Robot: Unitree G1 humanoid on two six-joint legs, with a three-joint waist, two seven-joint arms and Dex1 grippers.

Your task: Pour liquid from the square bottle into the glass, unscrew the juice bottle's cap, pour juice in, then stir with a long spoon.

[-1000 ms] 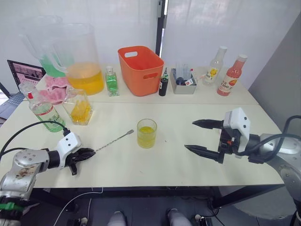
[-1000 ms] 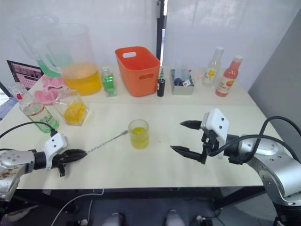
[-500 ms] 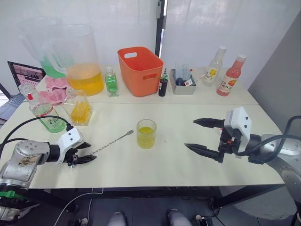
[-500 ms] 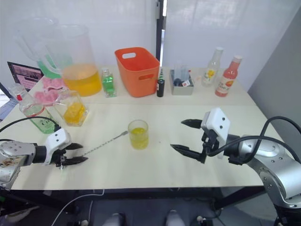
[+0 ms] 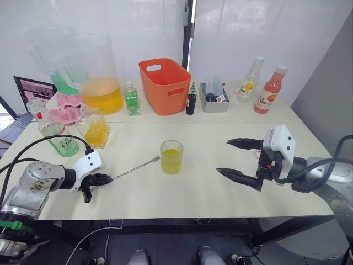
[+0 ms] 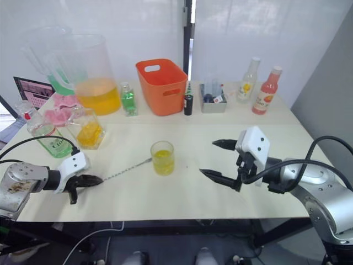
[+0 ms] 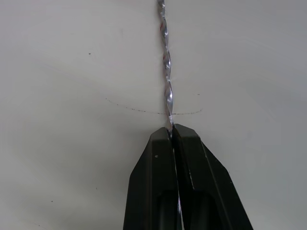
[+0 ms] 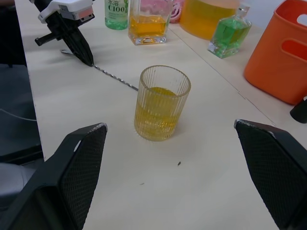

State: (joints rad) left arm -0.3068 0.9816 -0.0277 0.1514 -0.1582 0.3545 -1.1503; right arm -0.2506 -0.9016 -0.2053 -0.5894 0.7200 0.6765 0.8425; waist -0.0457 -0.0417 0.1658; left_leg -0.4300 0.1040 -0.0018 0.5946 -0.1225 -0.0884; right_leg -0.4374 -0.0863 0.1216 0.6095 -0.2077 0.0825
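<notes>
The left tool (image 5: 105, 179), which was standing open half a second ago at the long spoon (image 5: 132, 168) on the worktop (image 5: 220, 138), has now closed its two black fingers (image 7: 175, 143) on the near left end of the spoon's twisted handle. The spoon is lying with its far end a little further right than a second ago.

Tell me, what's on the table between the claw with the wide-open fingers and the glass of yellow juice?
Nothing but bare table. The eye views show an empty stretch from the right gripper to the glass.
</notes>
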